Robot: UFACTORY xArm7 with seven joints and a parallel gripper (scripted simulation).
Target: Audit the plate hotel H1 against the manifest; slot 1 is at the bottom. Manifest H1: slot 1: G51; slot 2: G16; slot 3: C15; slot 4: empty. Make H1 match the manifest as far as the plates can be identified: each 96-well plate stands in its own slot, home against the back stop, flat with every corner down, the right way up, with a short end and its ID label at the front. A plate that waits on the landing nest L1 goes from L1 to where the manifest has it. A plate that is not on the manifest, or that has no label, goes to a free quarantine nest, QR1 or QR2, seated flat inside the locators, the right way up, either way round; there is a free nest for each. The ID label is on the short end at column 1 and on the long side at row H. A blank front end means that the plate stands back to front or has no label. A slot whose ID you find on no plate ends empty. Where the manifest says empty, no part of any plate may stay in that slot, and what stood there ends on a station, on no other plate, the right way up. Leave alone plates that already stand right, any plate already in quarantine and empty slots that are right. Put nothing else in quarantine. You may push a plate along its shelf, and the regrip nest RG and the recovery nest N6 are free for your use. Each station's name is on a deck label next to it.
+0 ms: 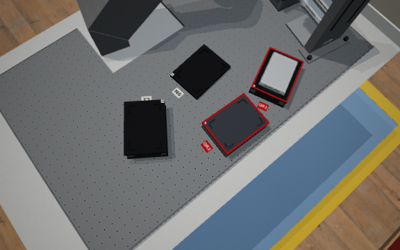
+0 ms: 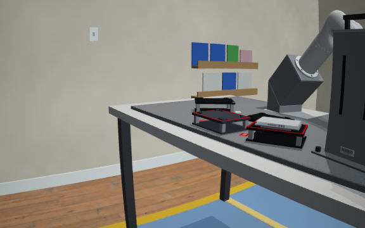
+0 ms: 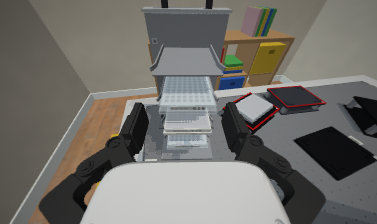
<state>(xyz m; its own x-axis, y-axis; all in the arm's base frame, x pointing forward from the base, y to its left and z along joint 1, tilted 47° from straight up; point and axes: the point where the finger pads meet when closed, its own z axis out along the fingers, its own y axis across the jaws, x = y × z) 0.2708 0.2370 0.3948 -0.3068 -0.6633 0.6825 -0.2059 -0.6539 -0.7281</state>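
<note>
In the wrist view the plate hotel H1 (image 3: 186, 22) (image 2: 357, 95) stands straight ahead. Three 96-well plates, two clear and the middle one white, sit in it, one above the other: the top plate (image 3: 185, 92), the middle plate (image 3: 186, 121) and the bottom plate (image 3: 187, 139). The grey shelf (image 3: 186, 62) above them holds nothing. The plates' front labels are too small to read. My gripper (image 3: 185, 111) is open and empty, a short way in front of the hotel at about the middle plate's height. It is hidden in the top and exterior views.
A white plate (image 1: 278, 72) (image 2: 279, 123) (image 3: 255, 106) lies in the red-framed nest QR1 (image 1: 292, 82). The red-framed nest QR2 (image 1: 235, 95) (image 2: 203, 113) (image 3: 316, 104) holds nothing. The black nest N6 (image 1: 200, 71) and another black nest (image 1: 145, 128) also hold nothing. The arm's base (image 2: 291, 83) stands at the back.
</note>
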